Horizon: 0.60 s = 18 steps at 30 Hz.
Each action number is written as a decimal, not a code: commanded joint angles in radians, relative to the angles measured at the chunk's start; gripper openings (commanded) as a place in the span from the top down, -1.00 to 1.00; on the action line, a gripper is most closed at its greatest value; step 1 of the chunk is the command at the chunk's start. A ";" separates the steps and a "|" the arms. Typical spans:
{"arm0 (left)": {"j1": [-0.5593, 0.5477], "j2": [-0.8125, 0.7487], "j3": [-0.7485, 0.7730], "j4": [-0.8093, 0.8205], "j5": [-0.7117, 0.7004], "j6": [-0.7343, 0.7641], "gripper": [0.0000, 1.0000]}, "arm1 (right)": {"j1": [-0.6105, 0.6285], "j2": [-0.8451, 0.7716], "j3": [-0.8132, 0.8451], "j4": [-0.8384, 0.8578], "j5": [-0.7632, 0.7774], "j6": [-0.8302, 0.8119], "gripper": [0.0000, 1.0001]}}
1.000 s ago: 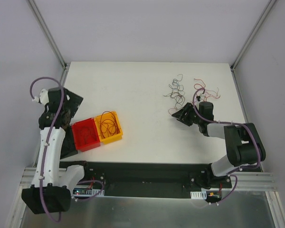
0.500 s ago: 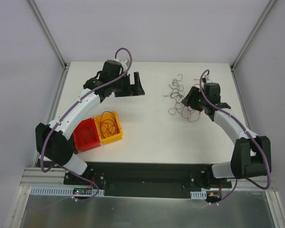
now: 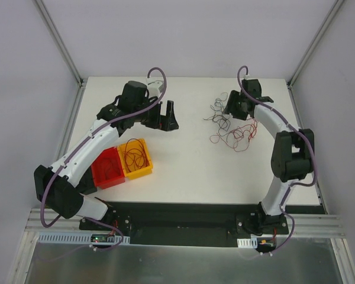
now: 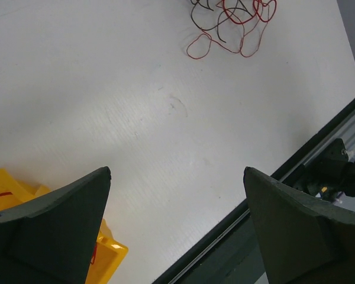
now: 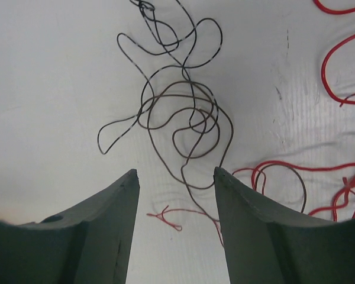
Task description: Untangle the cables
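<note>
Since half a second ago the right arm [image 3: 266, 118] has swung toward the far edge, uncovering the red loops. Cables [image 3: 231, 125] lie loosely tangled on the far right of the tabletop [image 3: 183, 160], dark strands [image 5: 183, 112] farther back, red ones nearer. Right jaws hang partly spread over the dark strands, pinching nothing, apparently lined up to pluck one free. Left jaws, spread wide and empty on the left arm [image 3: 100, 133], wait well apart. A yellow bin [image 3: 136, 158] beside a red bin [image 3: 105, 167] holds red wire, likely the drop-off.
</note>
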<state>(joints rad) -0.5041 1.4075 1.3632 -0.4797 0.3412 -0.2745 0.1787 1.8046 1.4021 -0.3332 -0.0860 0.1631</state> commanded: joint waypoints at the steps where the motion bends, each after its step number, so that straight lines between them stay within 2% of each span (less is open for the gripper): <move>1: -0.005 0.025 0.019 0.016 0.139 0.012 -0.86 | 0.002 0.114 0.113 -0.052 0.060 0.010 -0.11; 5: 0.006 0.031 0.022 0.016 0.159 0.009 -0.84 | -0.002 0.205 0.185 -0.070 0.185 0.033 -0.07; 9: 0.019 0.045 0.020 0.021 0.151 0.018 -0.84 | -0.010 0.283 0.236 -0.035 0.166 0.013 -0.01; 11: 0.029 0.062 0.019 0.020 0.156 0.015 -0.84 | -0.012 0.332 0.280 -0.061 0.163 0.010 0.22; 14: 0.055 0.080 0.022 0.021 0.185 -0.005 -0.84 | -0.021 0.325 0.304 -0.092 0.163 -0.004 0.80; 15: 0.062 0.082 0.024 0.020 0.202 -0.012 -0.84 | -0.024 0.294 0.307 -0.105 0.186 -0.008 0.94; 18: 0.082 0.081 0.017 0.035 0.226 -0.026 -0.84 | -0.042 0.143 0.322 -0.122 0.251 -0.057 0.99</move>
<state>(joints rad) -0.4480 1.4902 1.3636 -0.4755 0.5026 -0.2813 0.1608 2.1376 1.6554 -0.4080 0.0734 0.1604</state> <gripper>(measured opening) 0.921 0.017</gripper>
